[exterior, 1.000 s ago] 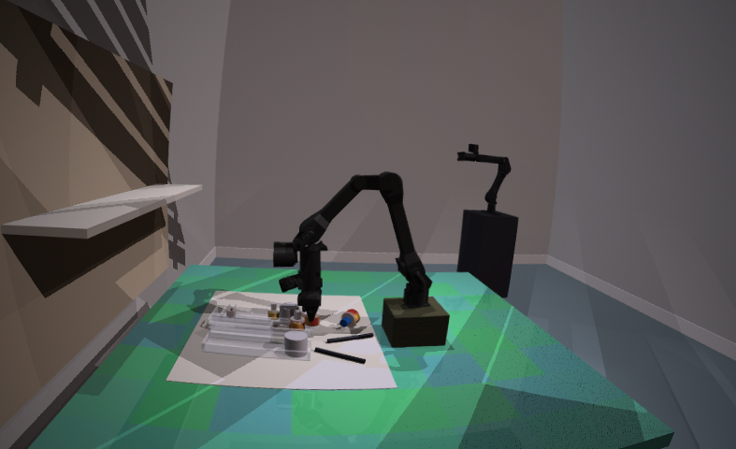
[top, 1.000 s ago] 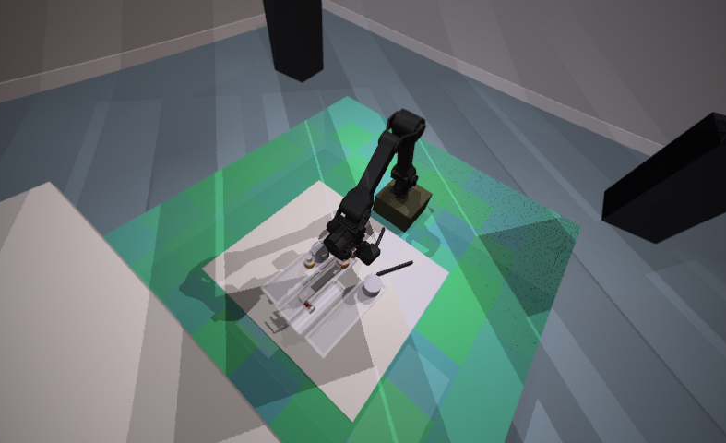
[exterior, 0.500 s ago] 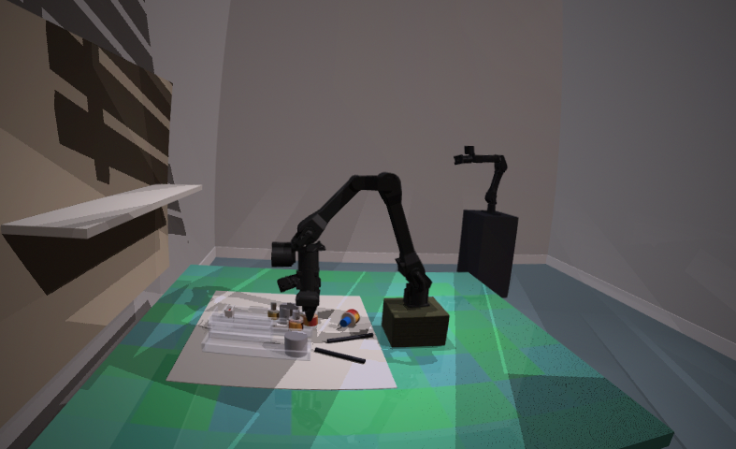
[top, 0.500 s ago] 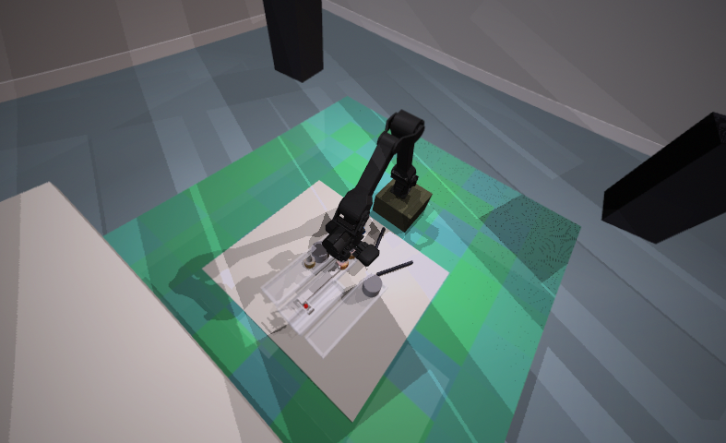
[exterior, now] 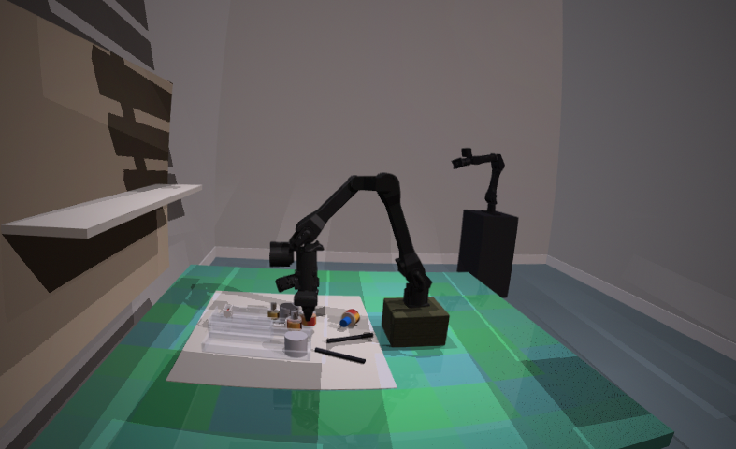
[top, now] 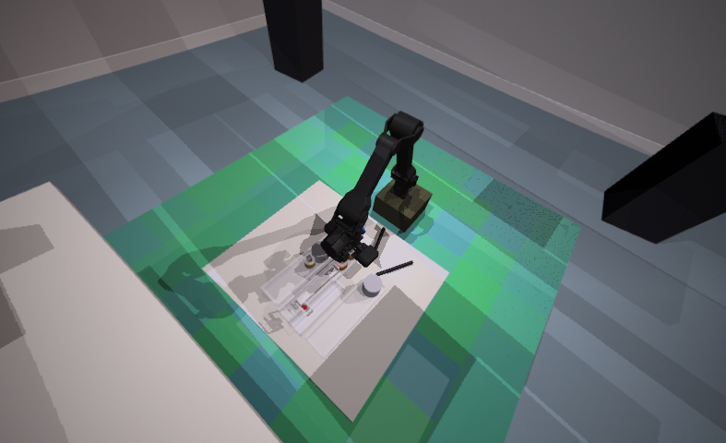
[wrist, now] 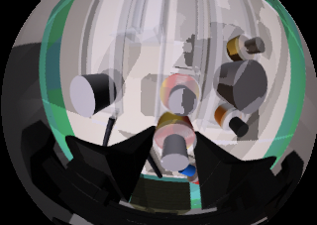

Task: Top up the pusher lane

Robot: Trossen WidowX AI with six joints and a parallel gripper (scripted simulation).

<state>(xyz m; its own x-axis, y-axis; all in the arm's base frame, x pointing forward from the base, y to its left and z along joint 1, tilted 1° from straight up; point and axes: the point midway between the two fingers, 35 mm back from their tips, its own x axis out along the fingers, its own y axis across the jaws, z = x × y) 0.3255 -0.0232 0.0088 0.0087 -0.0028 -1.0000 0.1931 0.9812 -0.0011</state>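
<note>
Now gripper (wrist: 173,158) clamping one jar (wrist: 174,144), two pens (exterior: 349,338)

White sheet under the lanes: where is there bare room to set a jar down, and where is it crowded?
The near strip of the white sheet, in front of the clear lane rack and the black sticks, is bare. It is crowded at the rack's right end, around the claw shut on the red jar, the orange jars and the grey cylinder.

Honestly can't make out any text, labels, brands or numbers anywhere here, not on the jars around the gripper (wrist: 173,166) and not on the clear lanes ahead of it
</note>
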